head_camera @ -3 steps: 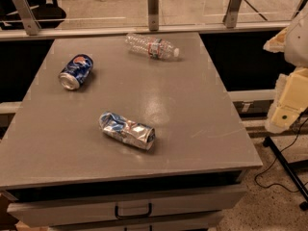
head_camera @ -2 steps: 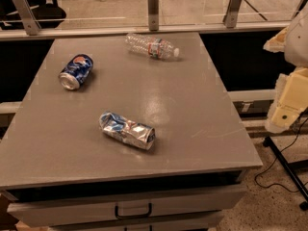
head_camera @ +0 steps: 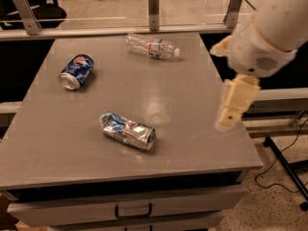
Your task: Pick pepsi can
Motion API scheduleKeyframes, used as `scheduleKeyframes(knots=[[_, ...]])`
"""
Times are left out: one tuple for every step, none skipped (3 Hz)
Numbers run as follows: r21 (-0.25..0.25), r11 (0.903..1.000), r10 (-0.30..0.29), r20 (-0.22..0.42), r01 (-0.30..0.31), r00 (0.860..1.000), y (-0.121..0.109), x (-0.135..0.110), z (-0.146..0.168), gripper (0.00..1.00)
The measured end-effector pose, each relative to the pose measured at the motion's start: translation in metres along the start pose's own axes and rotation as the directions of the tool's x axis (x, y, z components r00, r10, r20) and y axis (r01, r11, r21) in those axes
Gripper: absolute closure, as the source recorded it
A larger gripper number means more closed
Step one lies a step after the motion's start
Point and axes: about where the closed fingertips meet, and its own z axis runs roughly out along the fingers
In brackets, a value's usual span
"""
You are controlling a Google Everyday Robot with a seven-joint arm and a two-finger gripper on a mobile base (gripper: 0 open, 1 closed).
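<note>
The pepsi can (head_camera: 76,71) is dark blue with a red-white-blue round logo. It lies on its side at the far left of the grey table (head_camera: 183,105), its silver end facing the front left. My gripper (head_camera: 229,121) hangs from the white arm (head_camera: 267,32) over the table's right edge, pointing down. It is far to the right of the can and holds nothing.
A crushed silver-blue can (head_camera: 127,130) lies near the table's front middle. A clear plastic bottle (head_camera: 152,46) lies on its side at the back. A railing with metal posts (head_camera: 153,1) runs behind the table. A drawer handle (head_camera: 133,210) is below the front edge.
My arm and gripper have moved left, from beside the table to over its right edge. The cans and the bottle have not moved.
</note>
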Motion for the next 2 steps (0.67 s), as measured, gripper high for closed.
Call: scheduleKeyframes(knots=[[-0.006,0.985,-0.17,0.124,0.172,0.978,-0.011,-0.069,0.029,0.0],[0.017,0.9491,-0.309,0.243,0.315,0.919,-0.019,-0.148,0.039,0.0]])
